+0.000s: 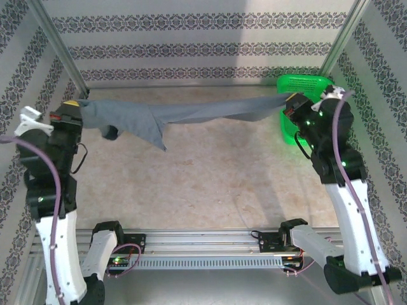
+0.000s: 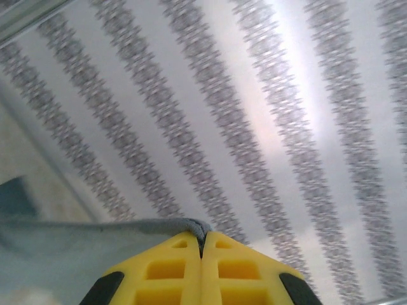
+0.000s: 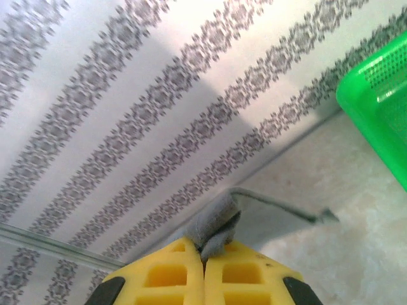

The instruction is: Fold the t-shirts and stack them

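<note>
The t-shirt (image 1: 191, 114) hangs in the air above the far part of the worktop (image 1: 210, 184). It is drawn into a long grey band running from the left edge towards the right edge. A sleeve and a pointed fold droop left of the middle; whether the point touches the surface cannot be told.

The left pincer (image 1: 79, 112) is closed tight on the cloth's left end near the far left corner. In the left wrist view its yellow fingers (image 2: 172, 270) meet with a thin hem nipped at the tips. The right pincer (image 1: 292, 105) is clamped on the other end, and in the right wrist view a grey wad bunches between its fingers (image 3: 168, 273).

The middle and near stretch of the worktop lie bare, down to the rail (image 1: 203, 240) along the near edge.

A green basket (image 1: 305, 82) sits in the far right corner, just beside the right pincer and the cloth's end; contact cannot be judged. Patterned walls (image 1: 191, 44) close off the far edge and both sides, and metal posts (image 1: 60, 51) stand at the far corners. The left arm stands close to the left wall.
</note>
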You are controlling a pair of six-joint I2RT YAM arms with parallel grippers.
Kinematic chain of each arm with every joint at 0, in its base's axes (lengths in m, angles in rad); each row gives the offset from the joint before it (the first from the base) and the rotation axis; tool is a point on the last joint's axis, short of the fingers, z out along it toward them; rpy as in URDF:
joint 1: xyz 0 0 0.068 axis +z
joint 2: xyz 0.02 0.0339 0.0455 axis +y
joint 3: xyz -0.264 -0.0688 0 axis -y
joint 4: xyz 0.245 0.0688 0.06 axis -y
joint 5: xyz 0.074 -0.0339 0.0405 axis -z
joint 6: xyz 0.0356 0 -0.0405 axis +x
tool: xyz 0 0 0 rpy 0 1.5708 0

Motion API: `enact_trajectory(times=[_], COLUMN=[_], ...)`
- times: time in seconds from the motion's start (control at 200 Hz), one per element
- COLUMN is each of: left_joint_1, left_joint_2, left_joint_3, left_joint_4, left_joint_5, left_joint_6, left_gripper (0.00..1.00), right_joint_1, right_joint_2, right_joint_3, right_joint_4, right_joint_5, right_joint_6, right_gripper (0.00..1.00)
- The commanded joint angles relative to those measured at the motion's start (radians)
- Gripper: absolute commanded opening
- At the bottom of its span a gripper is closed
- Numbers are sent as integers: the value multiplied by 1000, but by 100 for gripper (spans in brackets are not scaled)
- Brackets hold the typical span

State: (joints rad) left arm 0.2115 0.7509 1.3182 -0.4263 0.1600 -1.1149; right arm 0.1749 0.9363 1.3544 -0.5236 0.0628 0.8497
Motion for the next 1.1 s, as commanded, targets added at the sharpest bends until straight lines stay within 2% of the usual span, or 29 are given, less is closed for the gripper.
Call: enact_trajectory(times=[0.0, 0.18, 0.31, 0.45, 0.62, 0.694, 0.814, 0.934, 1.009, 1.094], left_joint_1=[6, 6, 5, 6, 7, 14, 30, 54, 60, 58], left_joint_2=[56, 191, 361, 551, 815, 893, 1003, 1078, 1063, 977], left_joint_3=[74, 41, 31, 70, 291, 469, 842, 1133, 1185, 1088], left_joint_4=[-101, -77, -6, 105, 219, 244, 129, 3, -48, -92], left_joint_5=[-4, 71, 159, 183, 244, 268, 256, 244, 239, 237], left_joint_6=[26, -34, -35, -14, -12, -35, -2, 14, 34, 57], left_gripper=[0, 0, 0, 0, 0, 0, 0, 0, 0, 0], right_joint_1=[3, 4, -15, -51, -99, -121, -156, -193, -209, -216], right_joint_2=[10, 144, 333, 552, 804, 869, 928, 949, 927, 865], right_joint_3=[-16, 29, 90, 215, 503, 657, 891, 1031, 1033, 946], right_joint_4=[35, 81, 171, 253, 277, 274, 226, 182, 162, 110], right_joint_5=[32, -60, -151, -213, -297, -311, -294, -297, -320, -345], right_joint_6=[24, 94, 74, 57, 64, 94, 117, 156, 168, 165], right_gripper=[0, 0, 0, 0, 0, 0, 0, 0, 0, 0])
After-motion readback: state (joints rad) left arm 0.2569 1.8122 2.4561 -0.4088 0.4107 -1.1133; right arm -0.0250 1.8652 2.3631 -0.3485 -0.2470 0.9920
